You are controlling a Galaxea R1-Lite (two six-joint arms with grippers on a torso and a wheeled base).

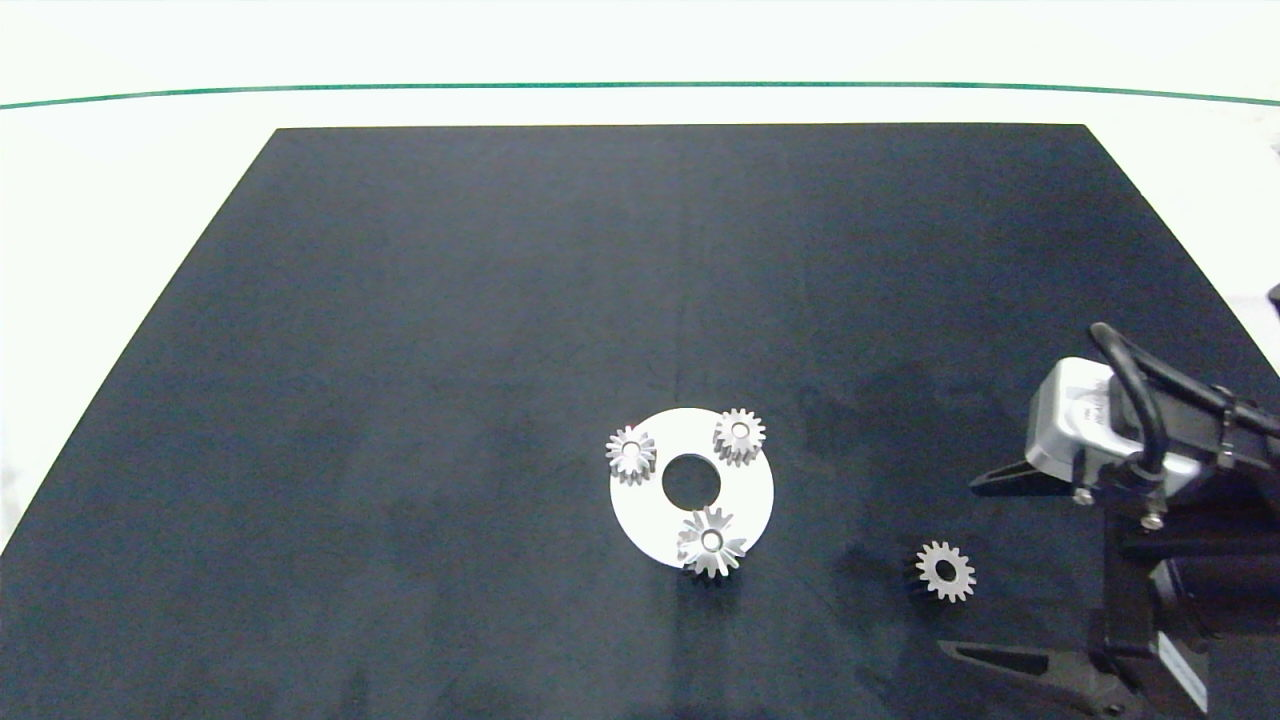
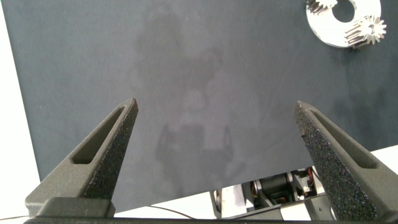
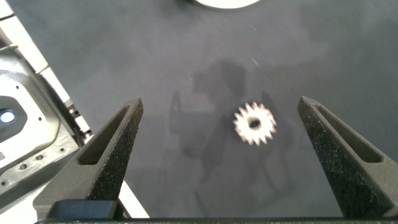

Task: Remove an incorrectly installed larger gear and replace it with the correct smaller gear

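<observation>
Right gripper sits at the near right of the black mat, fingers spread wide and holding nothing. In the right wrist view the gripper has the small silver spur gear with short even teeth and a wide round bore lying flat on the mat between its fingers, touching neither. In the head view this smaller gear lies apart from the disc, to its right.

Left gripper shows in its wrist view only, fingers wide, empty, above bare mat.

Farther in, the flat white round disc with a centre hole carries three gears. The silver larger gear with long splayed pointed teeth is on the disc's near edge. Two small silver gears, one at the left and one at the far right, sit behind it.
</observation>
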